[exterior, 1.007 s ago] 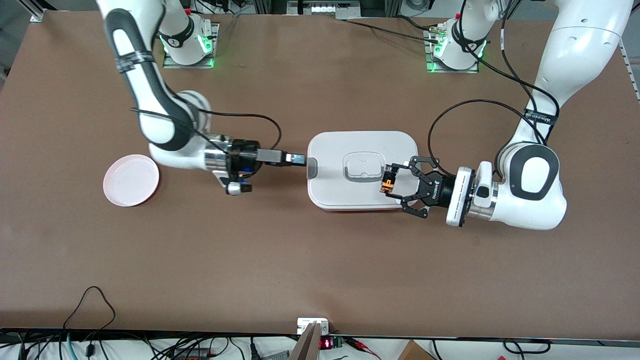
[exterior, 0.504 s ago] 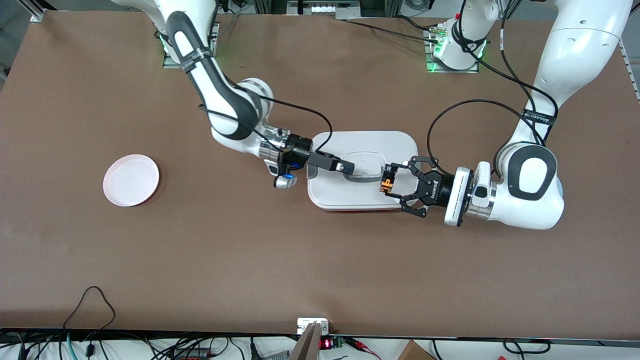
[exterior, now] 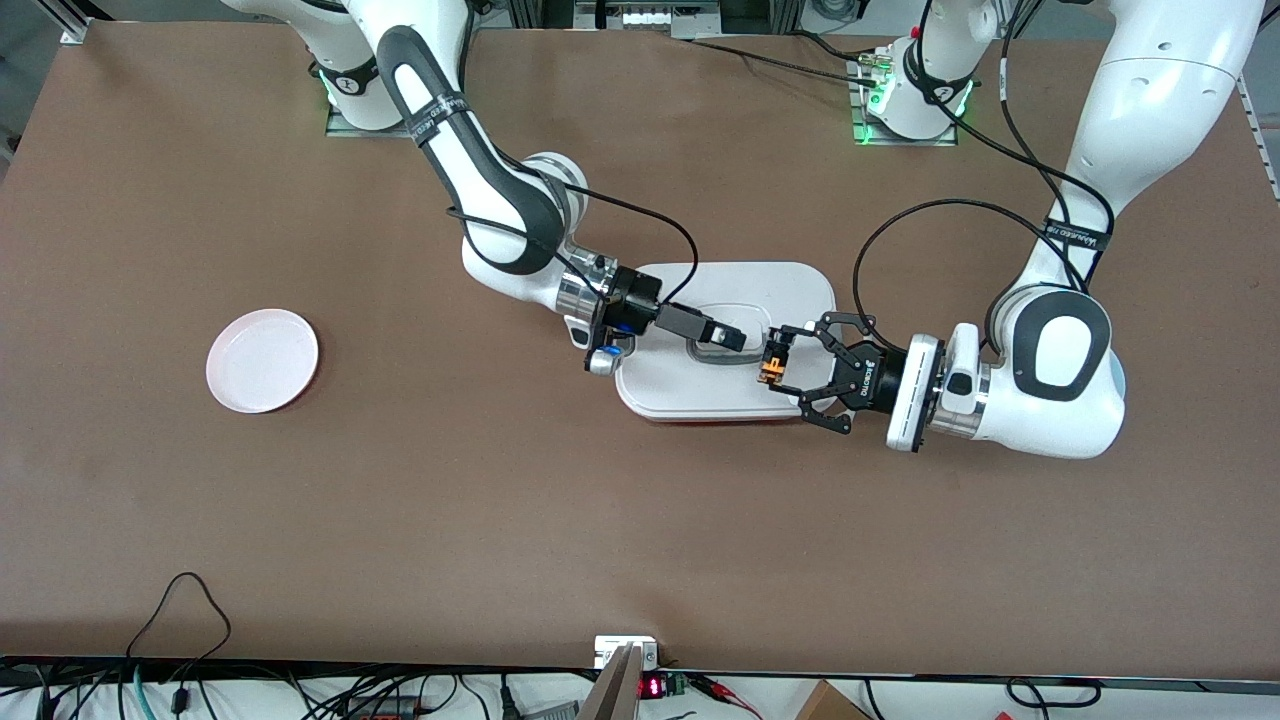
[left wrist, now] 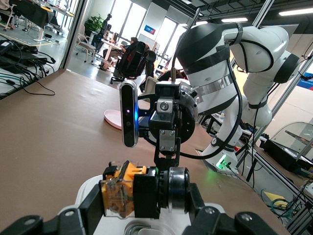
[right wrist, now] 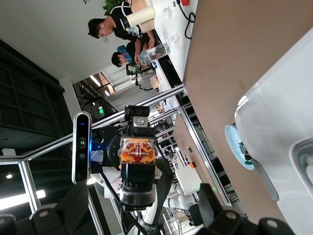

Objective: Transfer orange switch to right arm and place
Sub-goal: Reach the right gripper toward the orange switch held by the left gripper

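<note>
Now, handover risk: the right pincer (exterior: 738, 340) is close beside the orange switch (exterior: 771, 362); a skewed approach could knock it loose.
Left pincer (exterior: 778, 362): clamped on the switch, over the white lidded container (exterior: 660, 385).
Right pincer fingers: spread apart, empty.
Counter (exterior: 600, 520): bare brown board; pink plate (exterior: 262, 360) well apart.
Room: open lab, people seated.

Not much is reading clearly here: a small display (exterior: 651, 687) at the near edge of the surface is showing red digits I can't make out, and printing on the cable straps is staying illegible.
</note>
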You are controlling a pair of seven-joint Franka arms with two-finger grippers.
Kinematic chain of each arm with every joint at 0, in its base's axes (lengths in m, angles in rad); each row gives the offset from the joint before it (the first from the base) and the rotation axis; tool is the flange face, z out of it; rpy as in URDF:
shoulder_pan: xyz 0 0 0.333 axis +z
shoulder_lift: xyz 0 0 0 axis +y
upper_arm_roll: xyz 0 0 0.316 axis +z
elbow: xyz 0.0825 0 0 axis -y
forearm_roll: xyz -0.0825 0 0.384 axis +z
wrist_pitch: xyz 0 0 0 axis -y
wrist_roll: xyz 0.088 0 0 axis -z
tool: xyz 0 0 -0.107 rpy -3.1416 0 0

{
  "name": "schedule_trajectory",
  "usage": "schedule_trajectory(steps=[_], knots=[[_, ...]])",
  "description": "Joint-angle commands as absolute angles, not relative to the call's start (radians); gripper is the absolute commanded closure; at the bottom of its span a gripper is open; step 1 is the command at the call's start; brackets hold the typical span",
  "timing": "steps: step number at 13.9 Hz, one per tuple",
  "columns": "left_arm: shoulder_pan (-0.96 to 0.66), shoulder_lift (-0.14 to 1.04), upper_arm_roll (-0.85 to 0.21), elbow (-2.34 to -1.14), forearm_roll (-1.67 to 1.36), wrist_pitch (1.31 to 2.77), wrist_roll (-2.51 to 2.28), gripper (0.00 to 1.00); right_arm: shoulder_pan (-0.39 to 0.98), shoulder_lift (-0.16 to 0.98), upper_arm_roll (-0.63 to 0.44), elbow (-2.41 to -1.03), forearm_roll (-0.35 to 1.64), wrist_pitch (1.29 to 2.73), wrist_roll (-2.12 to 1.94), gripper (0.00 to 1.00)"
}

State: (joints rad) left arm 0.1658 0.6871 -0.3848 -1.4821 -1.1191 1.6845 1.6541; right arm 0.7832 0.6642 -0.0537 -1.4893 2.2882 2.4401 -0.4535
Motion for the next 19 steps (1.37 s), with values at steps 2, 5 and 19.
schedule_trajectory(steps=[2,5,19], knots=[[0.166,0.68,-0.388,-1.496,-1.163,1.692,1.689,0.66,0.815,0.721,-0.064,-1.387,2.309,2.503,-0.465,0.0],[0.167,0.68,-0.388,-1.496,-1.163,1.692,1.687,0.66,0.819,0.726,-0.066,-1.382,2.309,2.51,-0.466,0.03],[0.164,0.68,-0.387,-1.496,-1.163,1.692,1.687,0.66,0.827,0.788,-0.064,-1.275,2.31,2.568,-0.457,0.16]])
